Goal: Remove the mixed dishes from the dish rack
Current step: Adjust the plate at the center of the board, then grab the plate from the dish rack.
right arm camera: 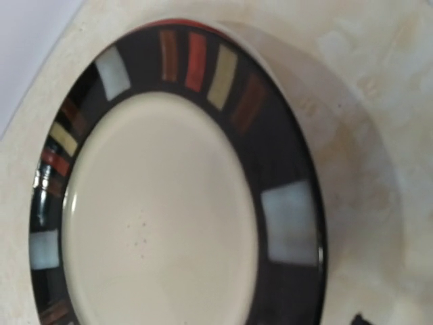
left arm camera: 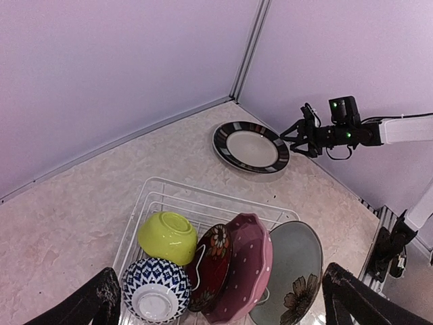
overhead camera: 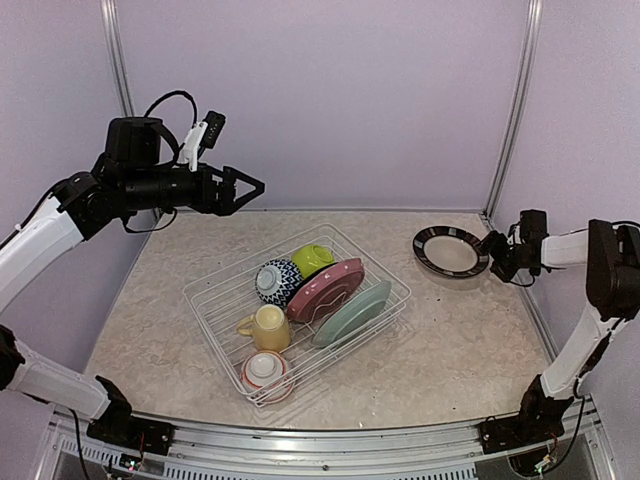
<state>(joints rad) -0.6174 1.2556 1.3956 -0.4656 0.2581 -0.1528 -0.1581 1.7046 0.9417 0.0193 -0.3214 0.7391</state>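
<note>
The white wire dish rack (overhead camera: 215, 300) stands mid-table. It holds a teal plate (overhead camera: 352, 312), a pink dotted plate (overhead camera: 325, 288), a dark red plate (left arm camera: 215, 264), a lime green bowl (overhead camera: 312, 258), a blue-patterned bowl (overhead camera: 276, 281), a pale yellow mug (overhead camera: 268, 328) and a red-white bowl (overhead camera: 265, 370). A black-rimmed plate (overhead camera: 450, 250) lies flat on the table at the back right and fills the right wrist view (right arm camera: 169, 203). My right gripper (overhead camera: 497, 252) is low beside its right rim, jaws spread, empty. My left gripper (overhead camera: 250, 188) is open and empty, high above the rack's back left.
Lilac walls close the back and both sides, with metal posts (overhead camera: 510, 110) in the corners. The table's right edge runs just behind the right arm (overhead camera: 600, 270). Bare marbled tabletop (overhead camera: 460, 340) lies to the right of the rack.
</note>
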